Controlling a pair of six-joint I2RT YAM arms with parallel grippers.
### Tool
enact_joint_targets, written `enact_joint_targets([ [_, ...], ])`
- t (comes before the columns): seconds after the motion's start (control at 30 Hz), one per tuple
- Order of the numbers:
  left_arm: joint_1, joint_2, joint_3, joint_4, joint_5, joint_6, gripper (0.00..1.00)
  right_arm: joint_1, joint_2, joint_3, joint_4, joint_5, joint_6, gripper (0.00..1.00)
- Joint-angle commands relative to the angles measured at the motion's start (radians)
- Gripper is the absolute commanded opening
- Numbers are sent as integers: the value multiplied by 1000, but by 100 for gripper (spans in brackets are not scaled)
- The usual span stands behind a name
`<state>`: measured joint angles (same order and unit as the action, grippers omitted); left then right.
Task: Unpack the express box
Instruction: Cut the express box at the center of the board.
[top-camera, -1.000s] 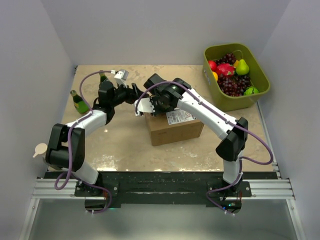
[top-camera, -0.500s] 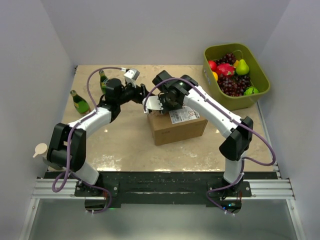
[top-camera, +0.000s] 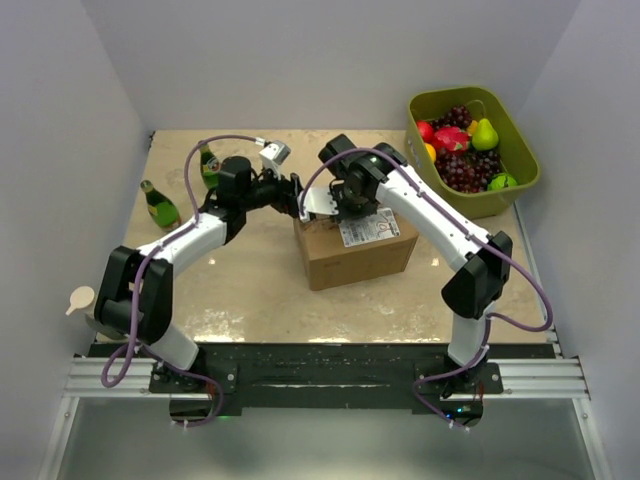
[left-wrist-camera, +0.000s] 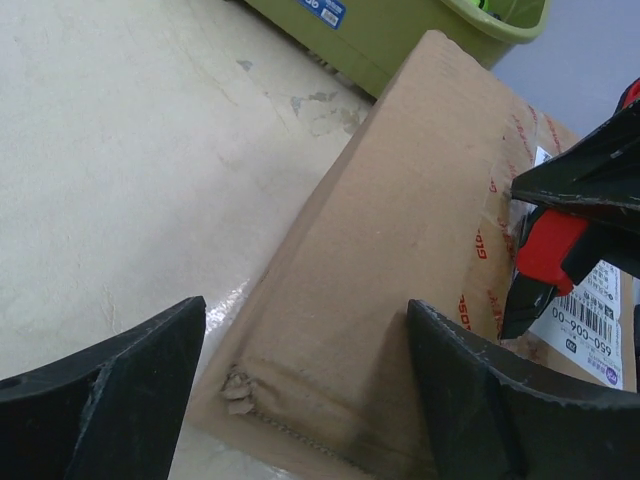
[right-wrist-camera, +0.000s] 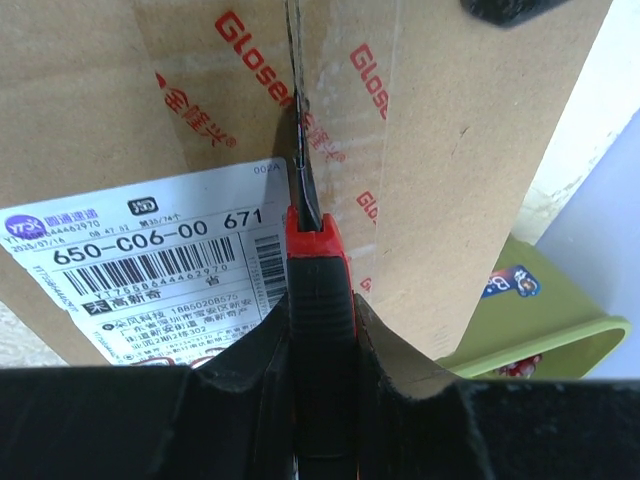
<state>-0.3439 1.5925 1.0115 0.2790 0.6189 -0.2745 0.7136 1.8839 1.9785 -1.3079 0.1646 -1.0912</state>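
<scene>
The express box is a brown carton with a white label on its top, standing mid-table. My right gripper is shut on a red-and-black box cutter. Its blade lies on the taped centre seam of the box top, beside the label. My left gripper is open at the box's left end. In the left wrist view its fingers straddle the box's near corner, and the cutter shows at the right.
An olive-green tub of fruit stands at the back right; it also shows in the left wrist view and the right wrist view. Two green bottles stand at the back left.
Both grippers have moved to the right. The left gripper has come up to the box's left end, and the right gripper has carried the cutter further along the box top.
</scene>
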Motion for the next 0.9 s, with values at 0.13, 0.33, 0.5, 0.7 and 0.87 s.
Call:
enact_joint_targets([
  [0.13, -46, 27, -16, -143, -104, 126, 83, -108, -91, -69, -122, 104, -79, 0],
  [0.33, -46, 27, -24, -133, -111, 124, 83, -154, -88, -113, -122, 147, -110, 0],
  [0.5, -46, 15, -39, -123, -114, 124, 83, -186, -83, -127, -123, 197, -130, 0],
  [0.7, -46, 3, -67, -118, -125, 141, 83, -252, -98, -115, -122, 246, -182, 0],
  [0.87, -46, 3, -67, -120, -127, 150, 83, -310, -117, -139, -123, 268, -220, 0],
])
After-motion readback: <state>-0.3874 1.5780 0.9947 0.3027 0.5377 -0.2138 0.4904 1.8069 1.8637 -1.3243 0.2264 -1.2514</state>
